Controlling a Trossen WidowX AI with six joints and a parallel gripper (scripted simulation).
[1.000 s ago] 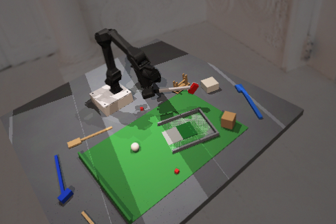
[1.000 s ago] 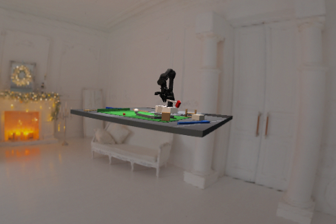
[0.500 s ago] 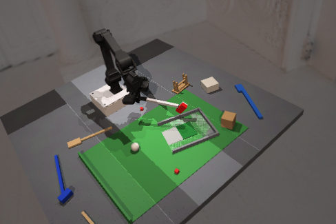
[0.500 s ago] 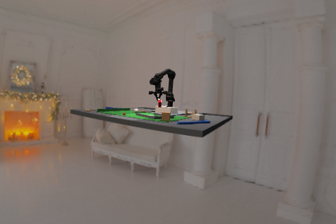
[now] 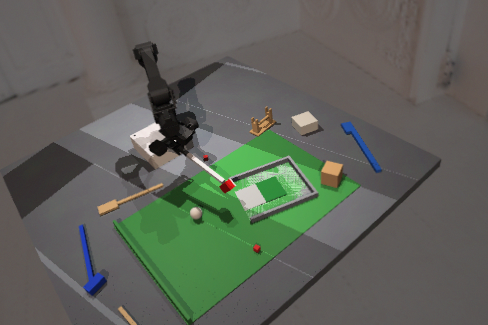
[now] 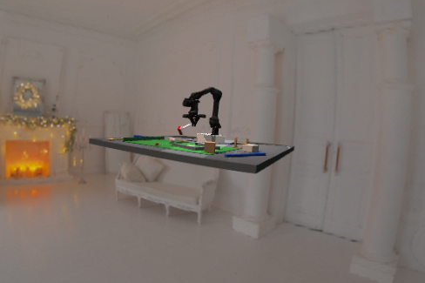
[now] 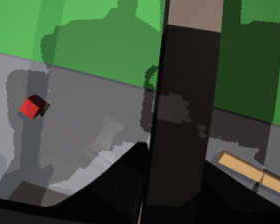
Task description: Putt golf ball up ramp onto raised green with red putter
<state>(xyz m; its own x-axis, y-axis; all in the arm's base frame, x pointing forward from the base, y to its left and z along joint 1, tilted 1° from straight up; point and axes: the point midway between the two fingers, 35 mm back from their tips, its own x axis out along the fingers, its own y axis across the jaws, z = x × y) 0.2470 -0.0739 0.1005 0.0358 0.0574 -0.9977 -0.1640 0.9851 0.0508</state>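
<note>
The red putter has a red head, a pale shaft and a dark grip. My gripper is shut on the grip, with the putter held tilted in the air, its head away from the arm. The pale golf ball lies on the green mat, left of and nearer the camera than the putter head in the top view. A whitish ramp patch adjoins a dark green square inside a grey border. The ball is out of the wrist view.
A red cube lies beside the mat, another on it. An orange block stands near the border. A wooden rack, cream block, blue clubs and a tan club surround the mat.
</note>
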